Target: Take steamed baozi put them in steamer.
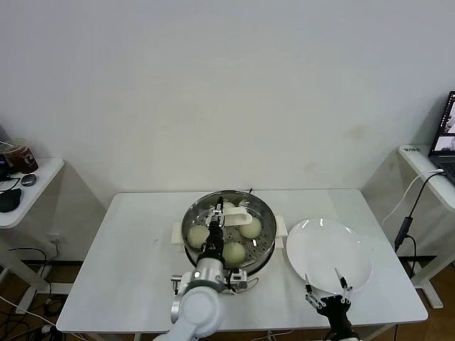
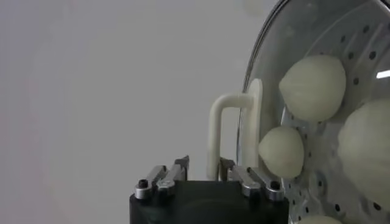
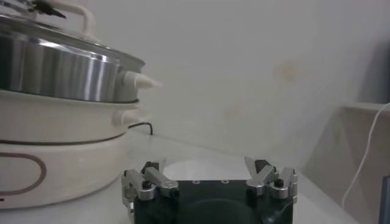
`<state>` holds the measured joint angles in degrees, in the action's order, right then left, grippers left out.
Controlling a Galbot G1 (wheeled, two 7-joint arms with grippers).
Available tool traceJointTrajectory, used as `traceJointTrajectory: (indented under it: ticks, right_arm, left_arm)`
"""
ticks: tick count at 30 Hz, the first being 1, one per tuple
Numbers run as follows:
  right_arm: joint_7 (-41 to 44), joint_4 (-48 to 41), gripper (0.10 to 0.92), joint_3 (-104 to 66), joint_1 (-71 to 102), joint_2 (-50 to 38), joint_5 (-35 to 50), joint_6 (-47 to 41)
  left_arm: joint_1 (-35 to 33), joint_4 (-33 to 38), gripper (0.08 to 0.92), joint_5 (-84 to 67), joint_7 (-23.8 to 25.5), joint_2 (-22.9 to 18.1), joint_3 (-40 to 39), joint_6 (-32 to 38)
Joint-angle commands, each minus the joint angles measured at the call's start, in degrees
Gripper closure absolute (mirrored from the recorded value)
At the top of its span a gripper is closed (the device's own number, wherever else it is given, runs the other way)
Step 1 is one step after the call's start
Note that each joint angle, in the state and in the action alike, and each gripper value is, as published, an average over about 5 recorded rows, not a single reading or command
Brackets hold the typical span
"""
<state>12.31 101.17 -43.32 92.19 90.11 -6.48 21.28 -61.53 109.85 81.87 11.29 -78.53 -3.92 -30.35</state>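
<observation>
Fingers (image 2: 234,173) of left gripper (image 2: 204,167) opening around white loop handle (image 2: 220,131) of round glass lid (image 1: 229,213), resting on the steamer (image 1: 264,245). Handle's long axis running straight out from the fingertips; lid's metal rim curving just beyond. Past the glass, three smooth cream-white steamed baozi (image 2: 312,87) on the perforated shiny steel tray, one more barely showing at the edge; round, so no clear pointing direction. Steamer round, stainless, on a white base with white side handles. Right gripper (image 1: 328,292) low at the table's (image 1: 128,249) near edge, fingers spread wide, empty. Just ahead of them a flat white plate (image 1: 328,252), bare, beside the steamer.
</observation>
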Motion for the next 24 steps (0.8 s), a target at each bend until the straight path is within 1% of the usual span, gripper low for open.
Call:
traceJointTrajectory:
  ticks: [1,2,4,6,9,10,11,12,13,16,18,21,24]
  right_arm:
    - [0.1,0.1,0.203,-0.1,0.1,-0.4,0.3,-0.2]
    - [0.1,0.2,0.203,-0.2,0.1,-0.4,0.4,-0.2]
    - [0.1,0.3,0.203,-0.3,0.1,-0.5,0.5,-0.4]
    - [0.1,0.5,0.203,-0.4,0.2,-0.5,0.7,-0.5]
    - [0.2,0.6,0.203,-0.7,0.2,-0.7,1.2,-0.6]
    - [0.2,0.7,0.203,-0.7,0.2,-0.8,1.6,-0.5]
    - [0.2,0.8,0.203,-0.7,0.3,-0.9,2.2,-0.5]
    - [0.3,1.0,0.203,-0.7,0.4,-1.1,2.9,-0.5]
    - [0.4,1.2,0.203,-0.6,0.6,-1.3,3.8,-0.6]
    - [1.3,3.0,0.203,0.7,2.5,-2.9,7.7,-2.9]
    - [1.7,5.2,0.203,2.6,4.8,-4.6,10.9,-6.4]
    - [1.3,8.3,0.203,5.0,8.1,-6.7,13.4,-10.3]
    - [0.4,9.9,0.203,6.2,10.4,-7.5,13.2,-11.0]
  left_arm:
    - [-9.7,11.0,0.455,-16.6,-9.2,4.0,2.6,7.0]
    - [-12.1,12.6,0.429,-20.3,-10.8,4.6,3.9,9.5]
    - [-17.8,15.4,0.369,-28.5,-14.1,5.8,7.8,16.7]
    - [-23.9,17.1,0.317,-37.8,-16.8,6.9,13.0,27.2]
    - [-31.4,17.5,0.234,-53.8,-18.4,7.6,23.4,44.1]
    - [-33.9,17.5,0.211,-59.2,-18.4,7.5,27.2,48.5]
    - [-36.4,17.8,0.196,-64.1,-18.4,7.3,30.4,51.1]
    - [-39.4,18.3,0.189,-68.8,-19.0,7.1,33.3,52.5]
    - [-42.4,18.9,0.182,-73.5,-19.7,7.0,35.3,52.4]
    - [-50.7,20.8,0.178,-86.9,-22.5,7.8,38.3,48.1]
    - [-54.3,21.0,0.177,-92.9,-23.3,8.3,38.4,45.1]
    - [-56.7,19.2,0.177,-97.9,-22.5,7.8,37.2,44.9]
    - [-56.1,15.0,0.177,-100.6,-20.1,6.6,36.2,48.4]
